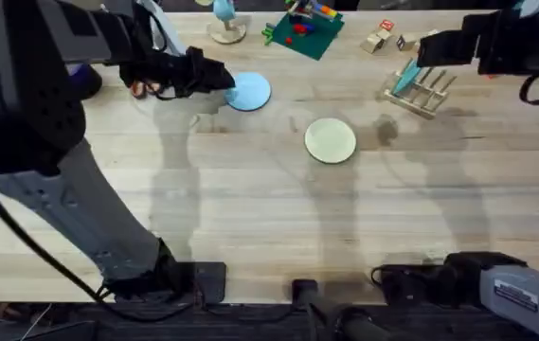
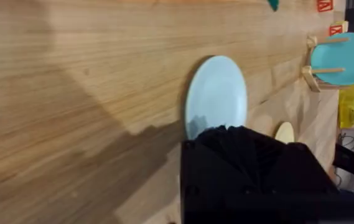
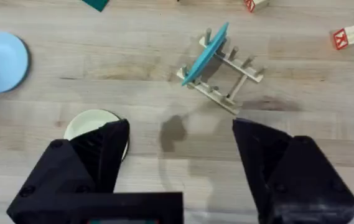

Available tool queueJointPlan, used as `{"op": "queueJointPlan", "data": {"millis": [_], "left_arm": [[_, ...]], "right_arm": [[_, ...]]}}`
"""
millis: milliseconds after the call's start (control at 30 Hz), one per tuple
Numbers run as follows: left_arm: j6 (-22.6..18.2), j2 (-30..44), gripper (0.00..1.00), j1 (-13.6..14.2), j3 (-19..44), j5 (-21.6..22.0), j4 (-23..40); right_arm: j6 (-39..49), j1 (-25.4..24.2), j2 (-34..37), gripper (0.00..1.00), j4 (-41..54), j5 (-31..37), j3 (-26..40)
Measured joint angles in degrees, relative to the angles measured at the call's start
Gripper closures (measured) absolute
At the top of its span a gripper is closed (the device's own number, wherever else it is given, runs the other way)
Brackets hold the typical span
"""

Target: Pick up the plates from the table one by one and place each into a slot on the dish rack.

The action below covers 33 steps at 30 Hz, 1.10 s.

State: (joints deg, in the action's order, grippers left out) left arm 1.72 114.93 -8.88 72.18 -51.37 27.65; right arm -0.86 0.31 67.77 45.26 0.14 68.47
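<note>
Left of the dish rack (image 1: pixel 419 90), far across the surface (image 1: pixel 250 208): light blue plate (image 1: pixel 249 92), flat, left pincer (image 1: pixel 220 78) at its edge, fingers shut. Between them, nearer the rack: cream plate (image 1: pixel 331 139), flat, untouched. At the rack: one teal plate (image 3: pixel 205 53) already slotted; right pincer (image 3: pixel 180 146) above, spread and empty. Plates judged light, rigid, slippery; best pinched at the rim.
</note>
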Motion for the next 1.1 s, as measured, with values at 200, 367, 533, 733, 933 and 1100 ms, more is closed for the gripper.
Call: {"op": "queueJointPlan", "data": {"millis": [200,367,533,733,933,1100], "left_arm": [[0.02,3.16,0.96,0.0,0.1,-0.83,-0.9],[0.02,4.83,0.961,-0.04,0.85,-2.22,-2.65],[-0.04,5.77,0.961,-0.21,1.11,-3.65,-2.81],[-0.88,5.77,0.962,-0.2,1.41,-3.74,-1.01],[-1.75,5.77,0.961,-0.2,1.49,-3.69,0.65],[-2.22,5.77,0.961,-0.2,1.49,-3.72,0.67]], "right_arm": [[0.0,-0.01,0.0,0.005,0.0,0.0,0.0],[0.0,-0.01,0.0,0.006,-0.01,0.0,0.0],[0.0,-0.01,0.0,0.006,-0.01,0.0,0.0],[0.0,-0.01,0.0,0.005,-0.01,0.0,0.02],[0.0,-0.01,0.0,0.005,-0.01,0.0,0.02],[-0.13,-0.01,0.0,0.006,-0.01,-0.37,0.01]]}}
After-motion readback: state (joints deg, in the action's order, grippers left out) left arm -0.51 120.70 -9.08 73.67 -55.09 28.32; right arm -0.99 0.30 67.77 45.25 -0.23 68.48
